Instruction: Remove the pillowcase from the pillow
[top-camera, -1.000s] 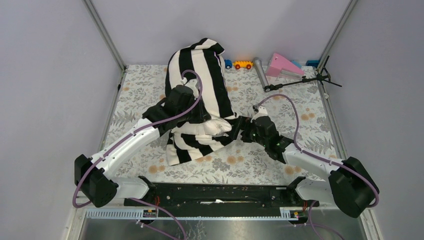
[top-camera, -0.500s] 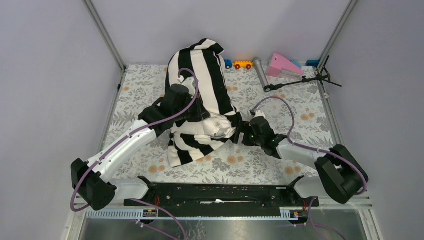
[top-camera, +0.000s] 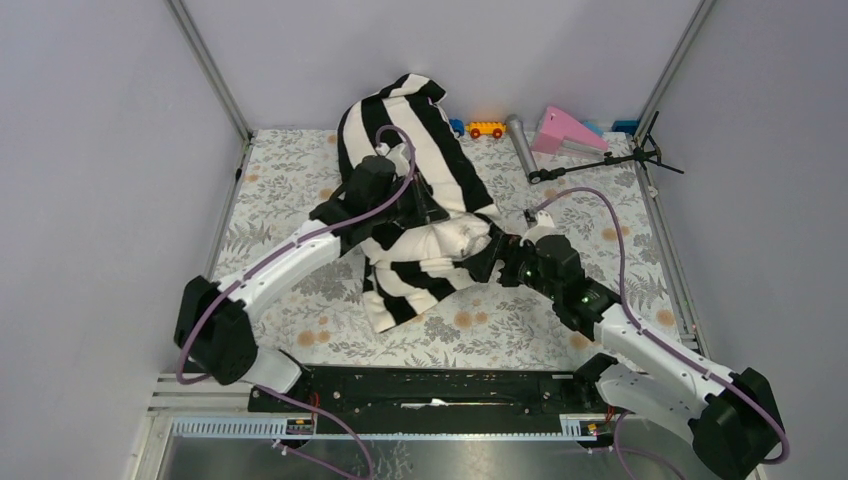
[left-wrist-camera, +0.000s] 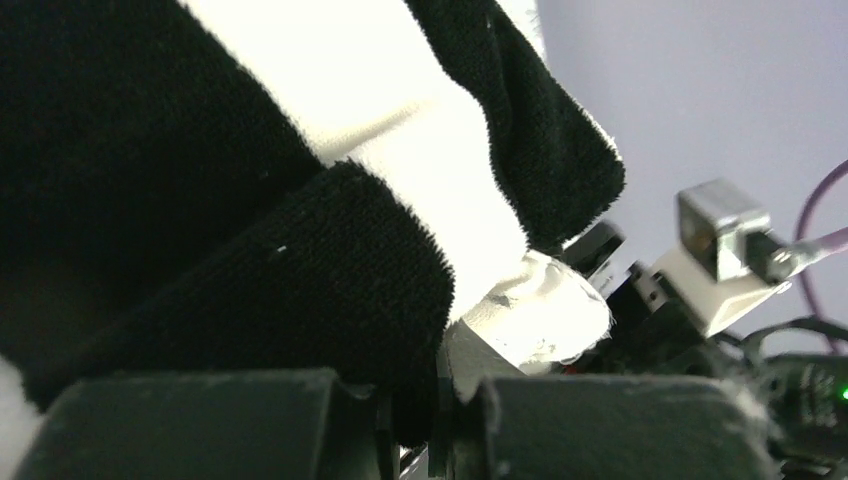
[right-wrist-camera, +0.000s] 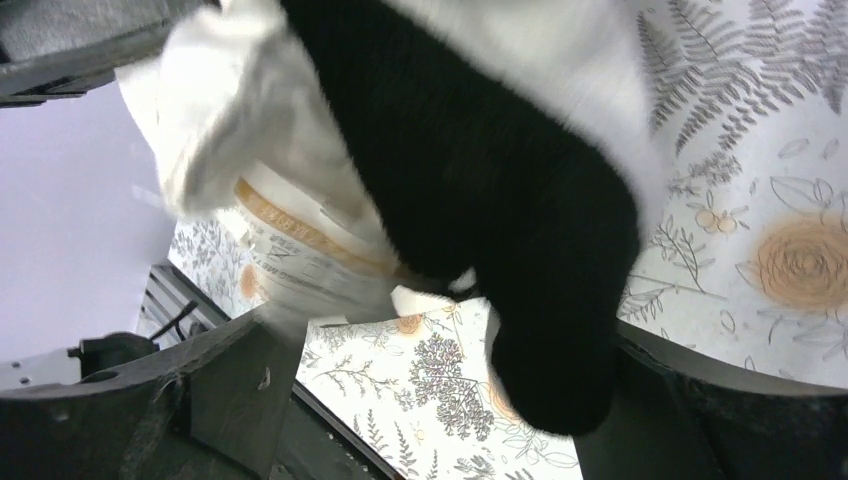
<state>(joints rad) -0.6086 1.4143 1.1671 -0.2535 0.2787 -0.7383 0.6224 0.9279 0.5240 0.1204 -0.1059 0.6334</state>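
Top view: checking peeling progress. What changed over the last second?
The left gripper, shut on the pillowcase, dragged the bundle rightward and slightly away; the bare corner of the pillow went along. The right gripper followed, open. Nothing newly gripped or released. Toy car and pink wedge stayed.

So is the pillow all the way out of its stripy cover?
No, mostly in. Only a cream corner of the pillow pokes out at the right side; the bunched pillowcase covers the rest.
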